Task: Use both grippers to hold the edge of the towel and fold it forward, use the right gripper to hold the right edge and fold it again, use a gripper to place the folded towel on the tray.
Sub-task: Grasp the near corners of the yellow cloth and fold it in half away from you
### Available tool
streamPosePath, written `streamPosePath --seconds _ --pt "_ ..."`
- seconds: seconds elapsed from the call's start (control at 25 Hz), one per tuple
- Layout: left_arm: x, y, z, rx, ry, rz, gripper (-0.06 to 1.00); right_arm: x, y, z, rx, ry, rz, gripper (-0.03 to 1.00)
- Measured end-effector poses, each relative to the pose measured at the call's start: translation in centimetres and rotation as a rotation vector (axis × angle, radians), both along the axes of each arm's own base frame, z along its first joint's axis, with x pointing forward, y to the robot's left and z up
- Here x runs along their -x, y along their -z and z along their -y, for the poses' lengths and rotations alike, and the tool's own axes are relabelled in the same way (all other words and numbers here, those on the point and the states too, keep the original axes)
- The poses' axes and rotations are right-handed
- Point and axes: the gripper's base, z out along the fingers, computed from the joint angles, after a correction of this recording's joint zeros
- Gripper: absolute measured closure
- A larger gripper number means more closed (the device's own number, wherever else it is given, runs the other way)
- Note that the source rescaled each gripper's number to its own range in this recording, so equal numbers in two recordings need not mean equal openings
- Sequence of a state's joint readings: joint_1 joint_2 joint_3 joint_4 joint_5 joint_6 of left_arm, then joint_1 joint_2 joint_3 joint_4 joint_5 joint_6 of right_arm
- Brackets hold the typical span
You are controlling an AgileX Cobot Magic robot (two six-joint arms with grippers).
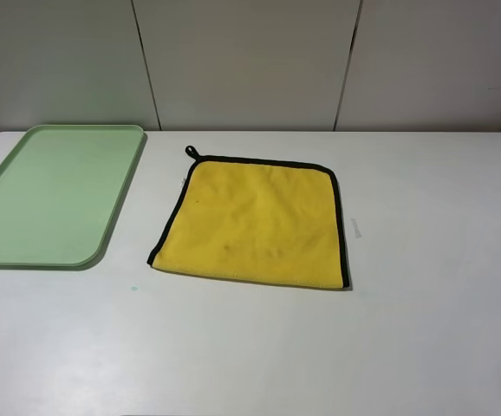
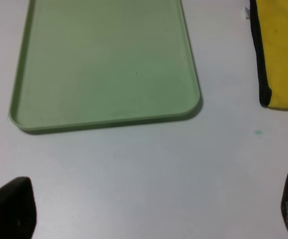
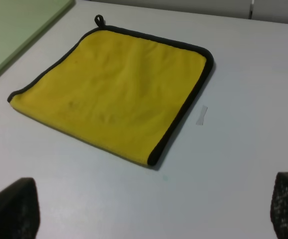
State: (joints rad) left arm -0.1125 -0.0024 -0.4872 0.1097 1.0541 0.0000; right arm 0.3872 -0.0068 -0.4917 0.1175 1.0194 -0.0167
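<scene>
**Yellow towel flat on the worktop; both sets of jaws wide apart**

A square bright yellow plush towel [image 1: 255,224] lies flat on the white worktop [image 1: 250,355], near the middle of the high view. Its thin black stitched trim [image 1: 341,225] runs along the far, left and right sides, while the near side shows only yellow; a small black corner loop [image 1: 191,152] sticks out at the towel's 11 o'clock corner.

A large flat pale green rectangular plastic tray [image 1: 51,195], with rounded corners and a low raised rim, sits at 9 o'clock from the towel; the two are apart, with a band of bare worktop between them. A small pale strip [image 1: 357,227] lies on the worktop just beside the towel's right side, at 3 o'clock; a tiny teal speck [image 1: 133,288] marks the worktop at about 8 o'clock from the towel, near the tray's near right corner.

The grippers show only in their wrist views. The left gripper [image 2: 151,206] hangs over bare worktop, its black jaws wide apart and gripping nothing; beyond it lie the tray's near end and one trimmed corner of the towel. The right gripper [image 3: 149,206] also hangs over bare worktop, jaws wide apart and empty; the whole towel lies beyond it, untouched.
</scene>
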Motion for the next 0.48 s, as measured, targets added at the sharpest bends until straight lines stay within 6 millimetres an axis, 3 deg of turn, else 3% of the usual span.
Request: streamPosePath --seconds 0.48 --pt "0.0 0.0 0.0 0.0 0.0 0.0 -0.04 0.0 0.0 0.0 0.0 0.0 0.0 -0.03"
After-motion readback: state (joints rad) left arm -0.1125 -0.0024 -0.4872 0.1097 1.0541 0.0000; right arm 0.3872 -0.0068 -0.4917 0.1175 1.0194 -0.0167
